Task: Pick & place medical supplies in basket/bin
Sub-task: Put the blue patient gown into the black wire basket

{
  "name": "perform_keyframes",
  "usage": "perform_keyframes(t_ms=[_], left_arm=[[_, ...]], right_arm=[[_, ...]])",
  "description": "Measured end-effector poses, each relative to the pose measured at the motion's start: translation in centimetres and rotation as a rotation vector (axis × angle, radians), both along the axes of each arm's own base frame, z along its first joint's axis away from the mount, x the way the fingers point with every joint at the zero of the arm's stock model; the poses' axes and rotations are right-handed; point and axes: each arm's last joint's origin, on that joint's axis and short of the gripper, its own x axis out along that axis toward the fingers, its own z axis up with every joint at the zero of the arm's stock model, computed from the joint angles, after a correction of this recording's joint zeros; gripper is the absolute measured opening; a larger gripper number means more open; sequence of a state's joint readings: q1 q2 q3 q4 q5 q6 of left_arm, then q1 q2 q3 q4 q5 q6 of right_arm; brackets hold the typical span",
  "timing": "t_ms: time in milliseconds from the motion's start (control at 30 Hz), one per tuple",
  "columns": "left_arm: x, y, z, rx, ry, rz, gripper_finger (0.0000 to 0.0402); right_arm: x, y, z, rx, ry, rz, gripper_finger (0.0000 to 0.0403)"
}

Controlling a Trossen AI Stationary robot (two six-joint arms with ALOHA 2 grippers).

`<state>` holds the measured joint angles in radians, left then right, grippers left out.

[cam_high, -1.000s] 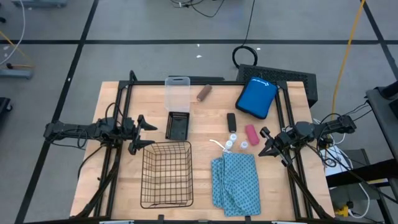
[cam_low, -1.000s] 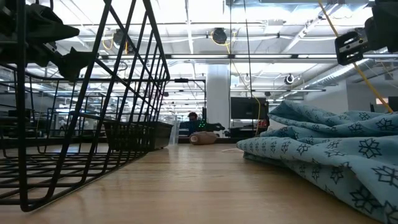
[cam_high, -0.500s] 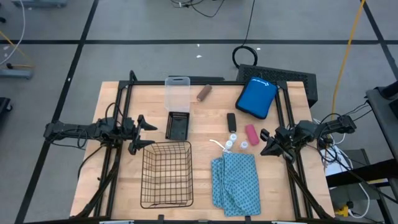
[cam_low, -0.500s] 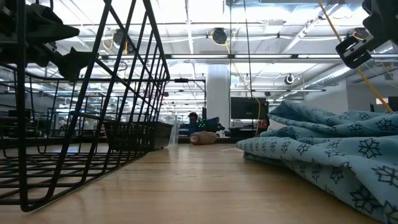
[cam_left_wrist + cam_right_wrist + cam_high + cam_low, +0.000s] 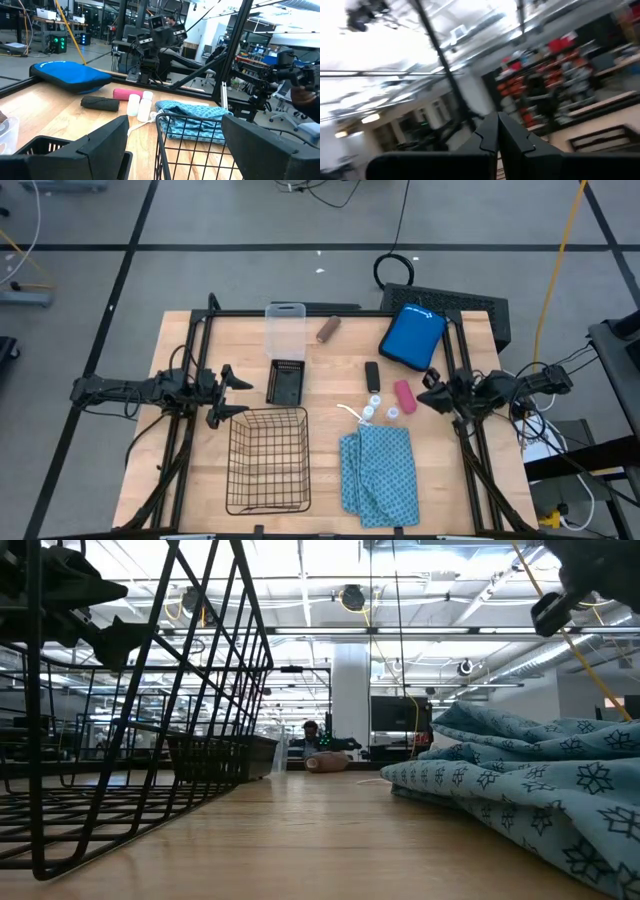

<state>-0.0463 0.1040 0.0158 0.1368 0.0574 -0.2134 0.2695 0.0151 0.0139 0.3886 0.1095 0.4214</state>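
Observation:
The wire-mesh basket (image 5: 268,460) stands near the table's near edge. To its right the folded teal cloth (image 5: 378,473) lies flat. Beyond the cloth lie the white-capped vials (image 5: 372,408), the pink roll (image 5: 404,396) and the black block (image 5: 372,374). The brown roll (image 5: 328,329) lies near the far edge. My left gripper (image 5: 238,392) hovers open just left of the basket's far corner. My right gripper (image 5: 424,392) hangs shut above the table, right of the pink roll, tipped up toward the ceiling (image 5: 498,117).
A clear plastic box (image 5: 285,330) and a small black tray (image 5: 286,382) sit beyond the basket. A blue pouch (image 5: 412,336) lies at the far right corner. Black frame rails run along the left and right sides. Bare wood shows between basket and cloth.
My right gripper has swung toward the table's far edge, drawing level with the pink roll, and has risen a little in the low view. The left arm and all supplies have stayed put.

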Motion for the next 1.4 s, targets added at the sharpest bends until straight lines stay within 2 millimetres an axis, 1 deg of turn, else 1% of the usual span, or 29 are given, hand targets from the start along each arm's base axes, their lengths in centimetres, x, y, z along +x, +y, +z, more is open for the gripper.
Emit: perform_keyframes(t_ms=[67,133,233,500,633,767,800,933,1133,1200,1267,1333,1400], left_arm=[[0.0,0.0,0.0,0.0,0.0,0.0,0.0326],[0.0,0.0,0.0,0.0,0.0,0.0,0.0326],[0.0,0.0,0.0,0.0,0.0,0.0,0.0326],[0.0,0.0,0.0,0.0,0.0,0.0,0.0326],[0.0,0.0,0.0,0.0,0.0,0.0,0.0326],[0.0,0.0,0.0,0.0,0.0,0.0,0.0326],[0.0,0.0,0.0,0.0,0.0,-0.001,0.0326],[0.0,0.0,0.0,0.0,-0.001,0.0,0.0326],[0.0,0.0,0.0,0.0,-0.002,-0.001,0.0326],[0.0,0.0,0.0,0.0,-0.002,-0.001,0.0326],[0.0,0.0,0.0,0.0,-0.002,-0.001,0.0326],[0.0,0.0,0.0,0.0,-0.002,0.0,0.0326],[0.0,0.0,0.0,0.0,-0.002,-0.001,0.0326]], right_arm=[[0.1,-0.1,-0.2,0.023,0.03,-0.032,0.0],[0.3,-0.1,-0.4,0.083,0.058,-0.034,0.0],[0.6,0.1,0.0,0.13,0.04,-0.003,0.0],[1.9,2.1,0.9,-0.016,-0.08,0.096,0.0003],[2.4,3.5,1.1,-0.077,-0.146,0.169,0.0021],[3.0,5.2,0.4,-0.183,-0.148,0.279,0.0054],[3.4,5.8,0.6,-0.214,-0.139,0.306,0.0064],[4.9,8.6,3.4,-0.276,-0.223,0.39,0.0106],[6.9,13.9,5.5,-0.462,-0.253,0.479,0.0176],[7.4,15.4,5.5,-0.499,-0.2,0.525,0.0196],[7.9,16.5,5.1,-0.487,-0.098,0.585,0.0211],[8.1,17.0,4.8,-0.407,0.016,0.628,0.0221],[8.3,17.0,4.2,-0.295,0.157,0.632,0.0225]])
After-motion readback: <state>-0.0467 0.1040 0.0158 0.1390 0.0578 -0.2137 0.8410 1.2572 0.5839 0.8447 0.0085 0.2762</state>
